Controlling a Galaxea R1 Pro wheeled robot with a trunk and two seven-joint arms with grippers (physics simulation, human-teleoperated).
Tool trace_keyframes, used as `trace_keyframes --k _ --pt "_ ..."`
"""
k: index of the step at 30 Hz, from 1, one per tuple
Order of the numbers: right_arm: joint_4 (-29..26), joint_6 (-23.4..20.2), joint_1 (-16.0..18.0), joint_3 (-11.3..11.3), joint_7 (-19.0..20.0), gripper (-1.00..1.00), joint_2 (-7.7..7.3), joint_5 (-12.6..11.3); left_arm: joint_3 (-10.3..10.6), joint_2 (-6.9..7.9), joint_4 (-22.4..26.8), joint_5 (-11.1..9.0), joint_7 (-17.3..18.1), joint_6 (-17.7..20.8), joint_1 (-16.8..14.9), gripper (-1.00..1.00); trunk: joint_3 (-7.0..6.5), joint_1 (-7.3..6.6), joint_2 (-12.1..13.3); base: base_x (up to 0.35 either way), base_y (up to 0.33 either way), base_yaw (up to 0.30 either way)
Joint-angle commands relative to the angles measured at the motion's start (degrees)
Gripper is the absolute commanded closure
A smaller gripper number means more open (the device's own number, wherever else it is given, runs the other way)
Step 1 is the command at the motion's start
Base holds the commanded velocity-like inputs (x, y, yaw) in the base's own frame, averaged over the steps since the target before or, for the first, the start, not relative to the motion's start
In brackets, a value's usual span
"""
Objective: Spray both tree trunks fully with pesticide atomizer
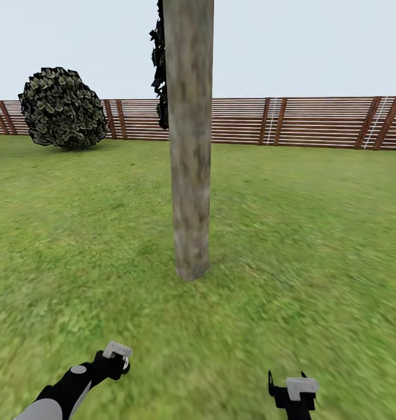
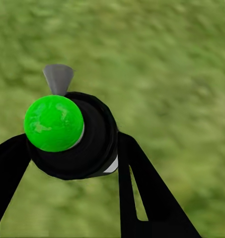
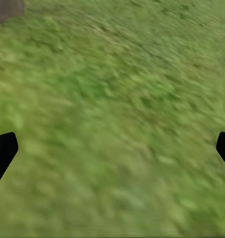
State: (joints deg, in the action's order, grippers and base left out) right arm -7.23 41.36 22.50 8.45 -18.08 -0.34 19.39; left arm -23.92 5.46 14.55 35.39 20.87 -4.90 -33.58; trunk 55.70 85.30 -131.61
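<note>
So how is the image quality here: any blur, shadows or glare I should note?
Head view: flat even light, no cast shadow at the tree trunk; near grass smeared, fence crisp. Left wrist view: the pesticide atomizer, held in the left pincer, is sharp, with faint sheen on its green spot; grass behind is soft. Right wrist view: blurred grass between the open right pincer fingers.

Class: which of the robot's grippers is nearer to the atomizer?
Left. The left gripper is shut on the atomizer, black fingers on either side. The right gripper hangs open above the grass, apart from it.
</note>
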Motion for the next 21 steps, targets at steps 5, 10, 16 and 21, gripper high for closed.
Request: trace_keyframes --k 5,10,16,21 --pt "0.0 0.0 0.0 0.0 0.1 -1.00 0.03 -0.3 0.0 -0.02 0.0 -0.1 -1.2 0.1 0.0 1.00 0.00 0.00 0.0 0.291 -0.106 0.000" --pt "0.0 0.0 0.0 0.0 -0.1 -1.00 0.22 -0.4 -0.2 0.04 0.0 -0.1 -1.4 0.1 0.0 1.00 0.00 0.00 0.0 0.259 -0.218 0.000" --pt "0.1 0.0 0.0 0.0 -0.2 -1.00 0.25 -0.5 -4.7 0.15 0.0 -0.5 -1.4 0.0 0.0 1.00 0.00 0.00 0.0 0.243 -0.239 -0.133" --pt "0.1 0.0 -0.1 0.0 -0.2 -1.00 0.25 -0.5 -5.5 0.24 0.1 -0.6 -1.3 0.0 0.0 1.00 0.00 0.00 0.0 0.265 -0.224 -0.270"
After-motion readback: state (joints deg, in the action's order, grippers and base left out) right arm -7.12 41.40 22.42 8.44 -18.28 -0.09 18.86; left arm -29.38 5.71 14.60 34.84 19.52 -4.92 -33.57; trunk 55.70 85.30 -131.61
